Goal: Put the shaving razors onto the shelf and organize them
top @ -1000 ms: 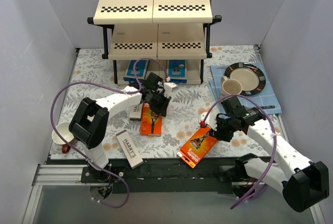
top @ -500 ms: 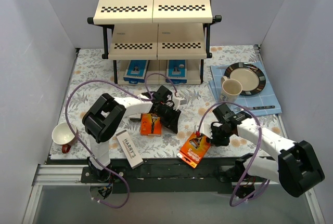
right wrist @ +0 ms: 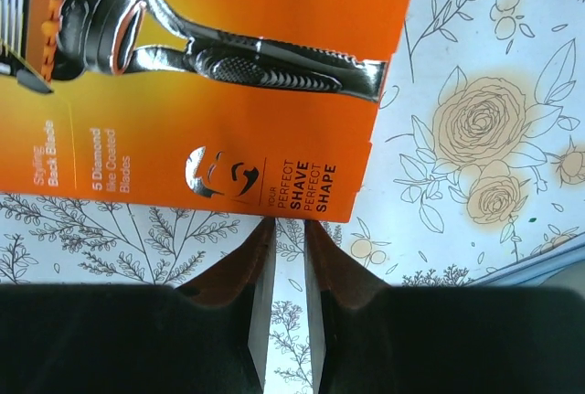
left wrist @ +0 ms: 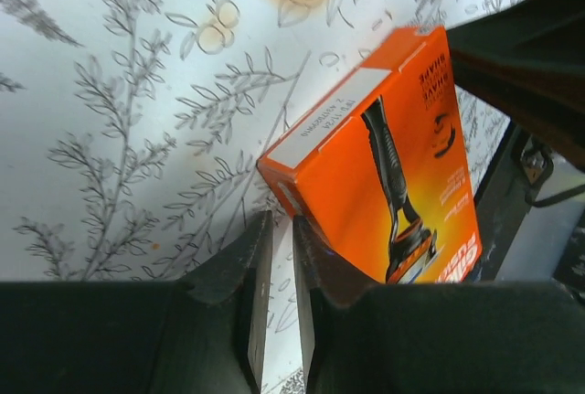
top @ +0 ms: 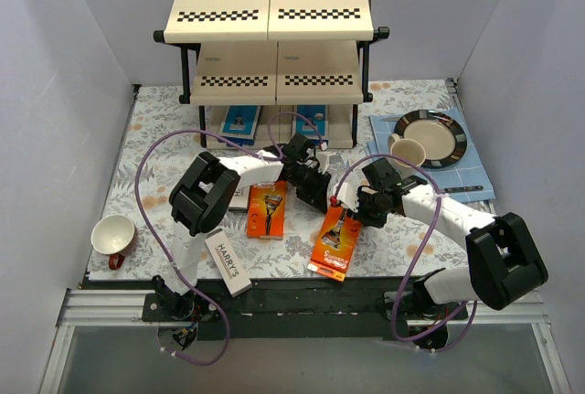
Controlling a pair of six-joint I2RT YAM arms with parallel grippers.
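Glossy orange card pack (right wrist: 201, 74); matt black plastic fingers (right wrist: 239, 271); printed floral tablecloth (left wrist: 119, 138)

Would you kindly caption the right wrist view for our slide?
Right gripper, fingers nearly together, touches the edge of an orange razor card above the floral tablecloth.

The table (top: 164, 138) wears a floral cloth. The shelf (top: 274, 56) stands at its far edge. Two orange razor cards (top: 266, 209) (top: 334, 243) lie mid-table, a HARRY'S box (top: 227, 262) at the near edge, a mug (top: 112, 234) near the left edge, and a blue mat (top: 475, 179) toward the right edge.
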